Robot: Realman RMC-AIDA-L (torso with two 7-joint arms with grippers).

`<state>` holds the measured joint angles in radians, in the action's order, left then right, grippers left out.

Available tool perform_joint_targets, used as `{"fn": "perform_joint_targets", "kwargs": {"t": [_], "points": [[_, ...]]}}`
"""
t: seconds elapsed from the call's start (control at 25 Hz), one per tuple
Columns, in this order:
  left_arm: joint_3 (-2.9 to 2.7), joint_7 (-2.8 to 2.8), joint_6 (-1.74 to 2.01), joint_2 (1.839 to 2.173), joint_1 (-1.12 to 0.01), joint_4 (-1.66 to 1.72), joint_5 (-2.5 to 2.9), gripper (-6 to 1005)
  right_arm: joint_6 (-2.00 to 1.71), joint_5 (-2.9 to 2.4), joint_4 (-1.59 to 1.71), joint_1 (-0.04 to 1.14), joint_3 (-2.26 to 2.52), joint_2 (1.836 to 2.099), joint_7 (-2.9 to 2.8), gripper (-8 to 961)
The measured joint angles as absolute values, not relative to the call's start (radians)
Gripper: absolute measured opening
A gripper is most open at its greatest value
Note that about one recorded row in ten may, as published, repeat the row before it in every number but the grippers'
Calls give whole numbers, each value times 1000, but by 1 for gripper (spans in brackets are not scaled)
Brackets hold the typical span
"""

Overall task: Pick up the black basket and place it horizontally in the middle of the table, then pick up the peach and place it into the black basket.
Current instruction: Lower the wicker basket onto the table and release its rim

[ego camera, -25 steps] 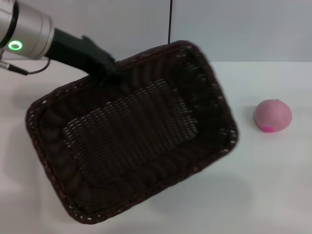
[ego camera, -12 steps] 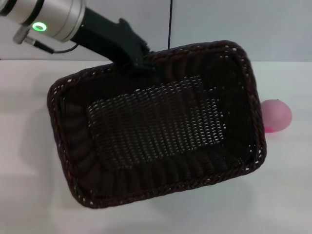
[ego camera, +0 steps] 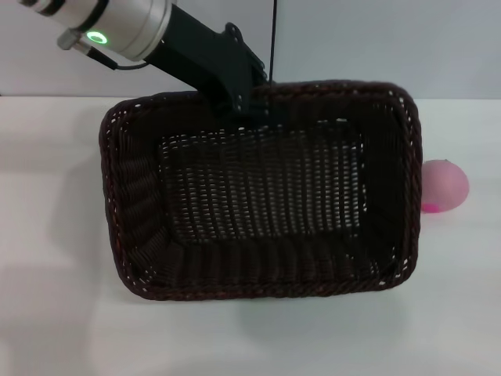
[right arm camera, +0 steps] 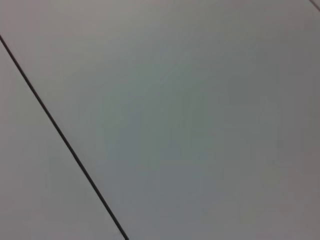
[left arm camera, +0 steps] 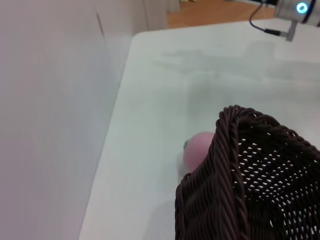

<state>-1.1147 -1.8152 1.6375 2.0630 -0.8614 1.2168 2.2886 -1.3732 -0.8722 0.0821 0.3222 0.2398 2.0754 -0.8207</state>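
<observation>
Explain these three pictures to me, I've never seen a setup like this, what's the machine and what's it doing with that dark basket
This is a two-armed robot seen through its own cameras. The head view looks down on a white table. There the left arm comes in from the upper left, and its left tool is clamped on the far rim of the black basket, whose long side runs across the table. A pink peach sits on the table just past the basket's right end, partly hidden by it. The left wrist view shows a corner of the basket with the peach behind it. The right wrist view shows only a plain wall, and the right tool is not visible.
</observation>
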Motion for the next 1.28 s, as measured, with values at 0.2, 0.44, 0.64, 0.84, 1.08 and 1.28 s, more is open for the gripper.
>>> {"fn": "perform_joint_targets", "kwargs": {"t": [0.2,0.44,0.64,0.84,1.08,1.28], "points": [[-1117,-1742,1615,2064,-888,1172,2305,280,-1372,-876,78,325,244,2075,-821,473],[-1119,-1709,1575,2067,-899,1146,2311,296,-1371,-879,75,327,245,2075,-821,472],[-1120,-1703,1554,2067,-901,1113,2312,310,-1370,-879,74,321,244,2077,-821,472],[-1129,-1702,1532,2067,-896,1110,2307,323,-1370,-879,74,320,244,2077,-821,471],[-1142,-1703,1504,2068,-892,1109,2304,340,-1370,-879,75,321,245,2077,-821,471],[-1150,-1705,1457,2069,-876,1115,2258,353,-1370,-879,75,319,240,2077,-821,471]]}}
